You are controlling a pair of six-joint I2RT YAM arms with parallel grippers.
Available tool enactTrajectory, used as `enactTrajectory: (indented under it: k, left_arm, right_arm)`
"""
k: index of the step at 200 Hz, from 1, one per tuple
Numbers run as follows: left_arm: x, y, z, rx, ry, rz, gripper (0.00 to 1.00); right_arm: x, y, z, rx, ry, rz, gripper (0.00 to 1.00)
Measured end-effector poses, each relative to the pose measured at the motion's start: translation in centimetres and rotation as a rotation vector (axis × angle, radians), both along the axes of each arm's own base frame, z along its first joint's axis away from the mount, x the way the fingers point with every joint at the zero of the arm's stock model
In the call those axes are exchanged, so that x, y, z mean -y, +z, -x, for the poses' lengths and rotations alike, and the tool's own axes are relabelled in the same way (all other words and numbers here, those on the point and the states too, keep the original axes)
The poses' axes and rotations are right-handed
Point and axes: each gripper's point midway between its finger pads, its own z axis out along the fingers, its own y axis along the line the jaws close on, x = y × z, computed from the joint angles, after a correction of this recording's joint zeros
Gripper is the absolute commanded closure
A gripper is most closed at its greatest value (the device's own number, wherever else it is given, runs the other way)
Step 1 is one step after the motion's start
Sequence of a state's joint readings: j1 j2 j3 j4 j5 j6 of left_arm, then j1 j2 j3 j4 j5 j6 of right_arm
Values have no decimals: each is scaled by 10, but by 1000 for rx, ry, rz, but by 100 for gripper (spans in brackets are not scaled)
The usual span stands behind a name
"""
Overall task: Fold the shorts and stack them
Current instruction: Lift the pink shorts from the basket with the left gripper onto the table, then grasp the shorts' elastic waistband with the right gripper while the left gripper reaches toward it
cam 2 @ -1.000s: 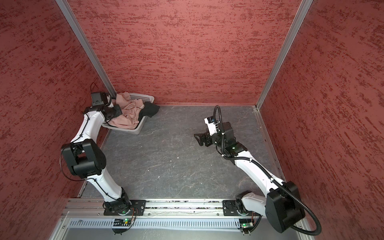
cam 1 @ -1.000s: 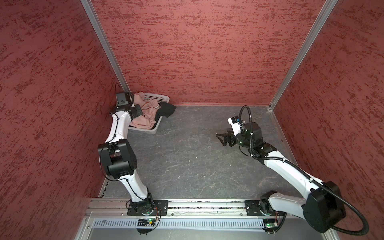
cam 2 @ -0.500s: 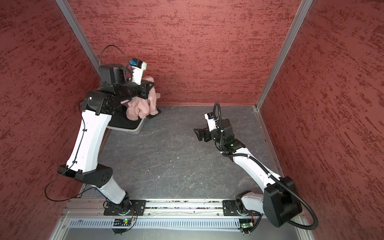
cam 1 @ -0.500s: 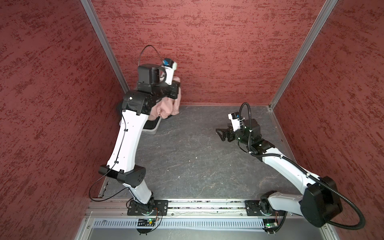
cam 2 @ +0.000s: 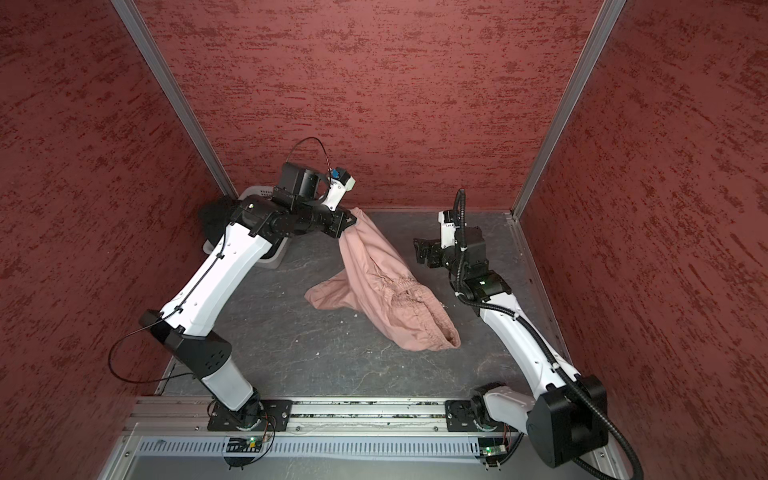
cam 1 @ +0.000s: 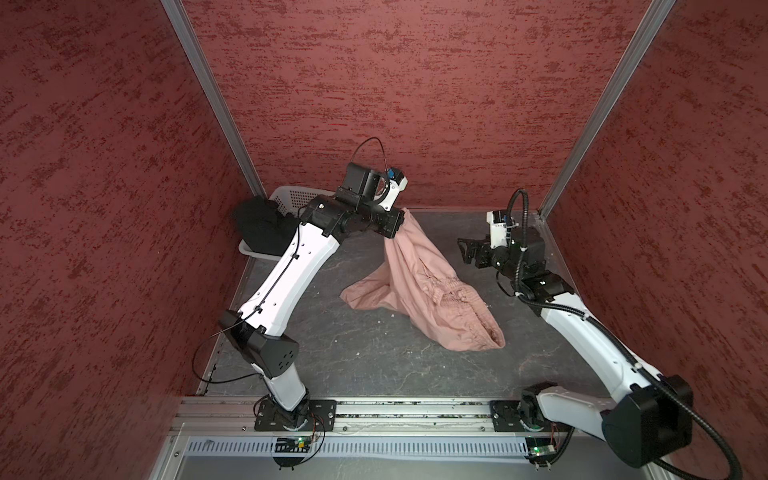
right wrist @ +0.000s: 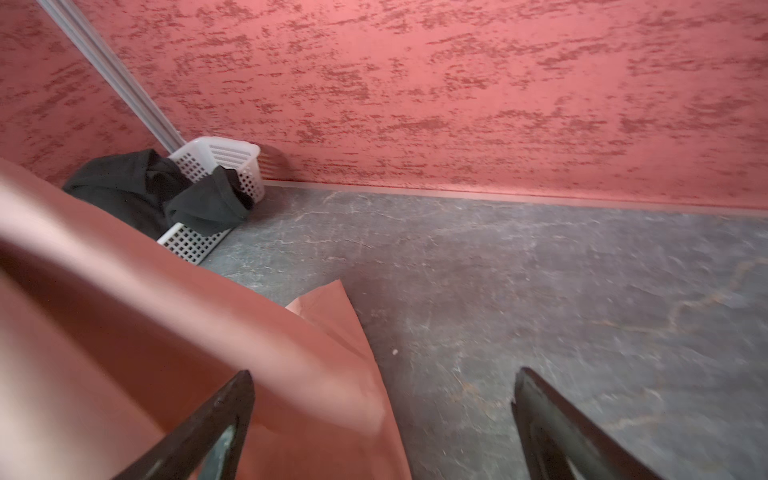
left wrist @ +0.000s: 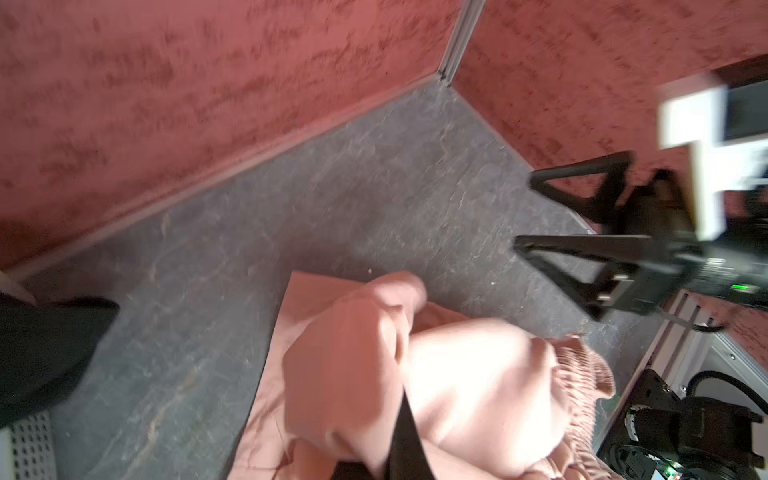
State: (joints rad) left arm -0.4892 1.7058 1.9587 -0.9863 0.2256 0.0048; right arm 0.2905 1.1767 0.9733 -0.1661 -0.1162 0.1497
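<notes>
Starting at the front: the metal rail (cam 1: 374, 409) with both arm bases bolted on, then a stretch of bare grey tabletop (cam 1: 353, 365).

Next back are the pink shorts (cam 1: 419, 291), roughly mid-table and a bit toward the right arm's side. Their lower part lies crumpled on the surface with the gathered waistband showing (the ruffled elastic is easy to spot in both top views). One end is pulled up off the table into a stretched tent of cloth. That raised end is pinched in the left gripper (cam 1: 392, 226), jaws closed tight on the fabric, up in the air toward the back of the table. The left wrist view shows pink cloth bunched right at the closed fingers and draping down to the table.

The right gripper (cam 1: 463, 250) sits at about the same depth, off to the right of the hanging cloth, jaws spread wide with nothing between them. In the right wrist view the pink fabric runs right next to one finger (right wrist: 224, 411), but I can't tell if it's actually touching.

Furthest back, in the far left corner, the white perforated basket (cam 1: 297, 197) sits against the red wall (cam 1: 415, 104). The black shorts (cam 1: 262, 226) are heaped in it and spill over its rim.
</notes>
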Motion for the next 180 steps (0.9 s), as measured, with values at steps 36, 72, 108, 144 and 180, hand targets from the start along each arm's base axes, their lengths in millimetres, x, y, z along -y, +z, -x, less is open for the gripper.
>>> enactTrajectory:
  k: [36, 72, 108, 144, 180]
  left_arm:
    - [-72, -92, -39, -165, 236, -8, 86]
    - [-112, -121, -63, -183, 354, -3, 1]
    - [-104, -114, -57, -138, 339, -2, 1]
    - [-74, -86, -28, -56, 271, -72, 1]
    - [-109, -69, -19, -59, 348, -62, 1]
  right_arm:
    - [6, -18, 7, -72, -21, 22, 2]
    - [5, -48, 12, -185, -18, 33, 3]
    - [1, -92, 26, -373, 1, 36, 8]
    - [-18, -109, 46, -456, 109, 58, 11]
    - [-61, -138, 75, -543, 305, 154, 12]
